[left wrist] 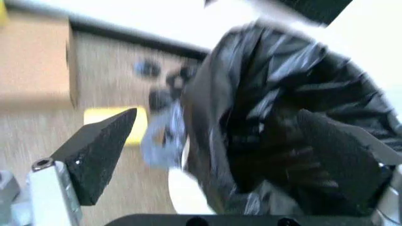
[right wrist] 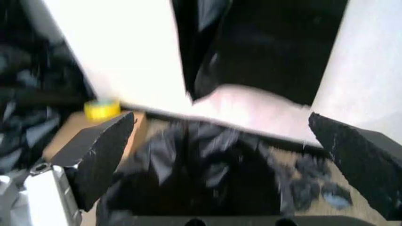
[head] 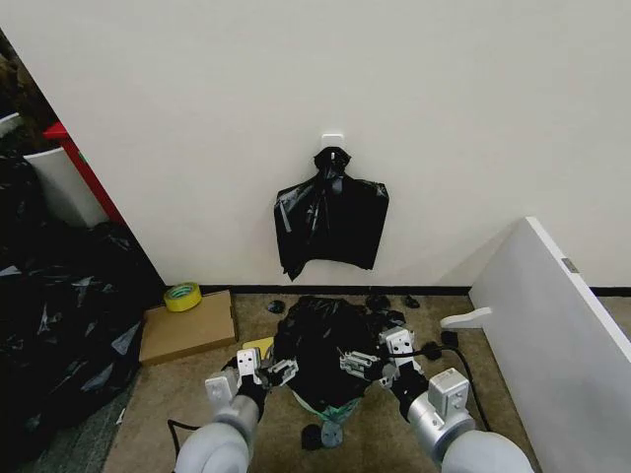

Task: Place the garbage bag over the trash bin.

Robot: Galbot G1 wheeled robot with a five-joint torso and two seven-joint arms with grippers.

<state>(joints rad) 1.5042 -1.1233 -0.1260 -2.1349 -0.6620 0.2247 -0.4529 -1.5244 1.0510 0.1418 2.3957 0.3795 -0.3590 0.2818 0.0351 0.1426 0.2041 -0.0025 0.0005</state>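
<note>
Beige carpeted floor (head: 177, 414) meets a plain white wall (head: 197, 118), where a flat bundle of black bags with a knotted top (head: 331, 222) hangs from a small white hook. Below it on the floor stands the round white plastic trash bin (head: 317, 402), almost wholly draped by the thin, glossy, wrinkled black garbage bag (head: 320, 340) — a sliver of white wall and pale green base peeks out under the film.

Left end effector (head: 281, 371) sits at the bag's left edge with its fingers spread apart; in the left wrist view the bag (left wrist: 283, 122) bulges between the two black pads (left wrist: 100, 150), one pad pressed into or just beside the film, though a real pinch cannot be confirmed. Right end effector (head: 357, 363) is at the bag's right edge, likewise spread wide, with the crumpled plastic (right wrist: 207, 179) lying between and beyond its fingers.

My reading: the film is very light, limp and slippery, so it will billow and slide rather than hold a shape. Taking it by the hem at opposite sides — gathering a fold thick enough for the pads — looks wisest; a single thin layer could slip out or tear.

A flat cardboard box (head: 187, 330) with a roll of yellow tape (head: 182, 296) lies to the left.
</note>
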